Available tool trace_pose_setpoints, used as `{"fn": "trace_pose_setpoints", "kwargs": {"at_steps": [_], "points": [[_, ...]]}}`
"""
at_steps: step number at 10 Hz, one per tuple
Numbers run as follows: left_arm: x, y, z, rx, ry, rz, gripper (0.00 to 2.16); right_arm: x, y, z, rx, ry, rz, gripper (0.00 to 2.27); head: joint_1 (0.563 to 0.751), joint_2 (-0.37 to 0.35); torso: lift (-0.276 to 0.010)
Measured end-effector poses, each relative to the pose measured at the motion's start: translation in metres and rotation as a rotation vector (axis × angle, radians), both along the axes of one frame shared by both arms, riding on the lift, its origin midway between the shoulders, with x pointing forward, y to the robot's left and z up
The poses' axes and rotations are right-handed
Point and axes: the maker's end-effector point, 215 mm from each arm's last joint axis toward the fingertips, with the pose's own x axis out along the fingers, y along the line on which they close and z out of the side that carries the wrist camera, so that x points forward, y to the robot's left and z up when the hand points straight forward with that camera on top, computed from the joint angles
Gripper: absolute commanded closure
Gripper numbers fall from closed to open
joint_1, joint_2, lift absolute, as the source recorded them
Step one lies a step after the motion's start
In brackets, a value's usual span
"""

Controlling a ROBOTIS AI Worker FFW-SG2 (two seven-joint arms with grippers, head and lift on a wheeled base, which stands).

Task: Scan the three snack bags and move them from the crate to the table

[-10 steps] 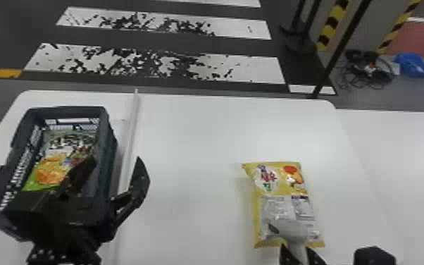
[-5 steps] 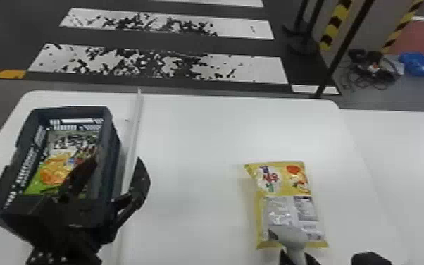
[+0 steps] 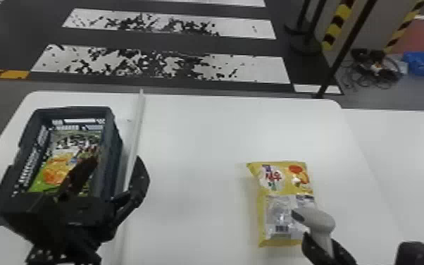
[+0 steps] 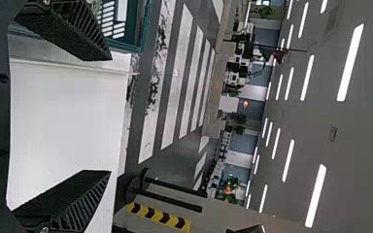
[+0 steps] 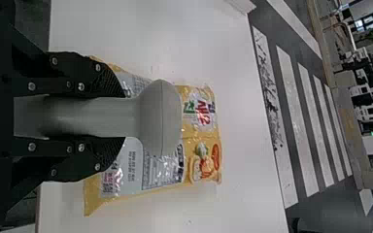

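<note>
Grey scanner (image 3: 317, 219), pinched by the right gripper (image 5: 121, 117), left gripper (image 4: 110, 115) spread, could be tipped wrong, so the bag (image 3: 284, 179) beneath is missed.

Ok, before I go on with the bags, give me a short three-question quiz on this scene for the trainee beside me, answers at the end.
1. Multiple choice. What do the jaws of the right gripper hold?
a) a striped yellow-and-black post
b) a grey plastic scanner with a rounded head
c) a green snack bag

2. True or false. The yellow snack bag with a silvery label panel lies on the white table, outside the dark plastic crate.

3. Fill in one word, "open" or "shut". The jaws of the left gripper are ____.

Key: 1 b; 2 true; 3 open.
</note>
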Motion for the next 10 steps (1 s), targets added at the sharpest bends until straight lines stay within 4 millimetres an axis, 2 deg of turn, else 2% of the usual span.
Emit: {"fn": "trace_pose_setpoints", "kwargs": {"at_steps": [2, 3, 6, 8, 9, 10], "points": [[-0.006, 0.004, -0.002, 0.01, 0.005, -0.007, 0.03, 0.032, -0.045, 0.008, -0.016, -0.005, -0.04, 2.24, 0.695, -0.191, -0.062], [-0.008, 0.006, -0.002, 0.015, 0.005, -0.017, 0.03, 0.05, -0.074, 0.009, -0.03, -0.01, -0.071, 2.24, 0.695, -0.229, -0.062], [0.0, -0.001, -0.009, 0.016, 0.025, -0.029, 0.03, 0.101, -0.153, -0.008, -0.018, -0.018, -0.13, 2.24, 0.695, -0.327, -0.062], [0.007, -0.022, -0.024, 0.048, 0.073, -0.072, 0.03, 0.121, -0.198, -0.023, -0.048, -0.017, -0.156, 2.24, 0.695, -0.35, -0.062], [0.007, -0.025, -0.03, 0.06, 0.092, -0.081, 0.03, 0.132, -0.208, -0.034, -0.066, 0.001, -0.162, 2.24, 0.695, -0.35, -0.062], [0.007, -0.026, -0.031, 0.063, 0.097, -0.087, 0.03, 0.141, -0.21, -0.048, -0.083, 0.031, -0.155, 2.24, 0.695, -0.35, -0.062]]}}
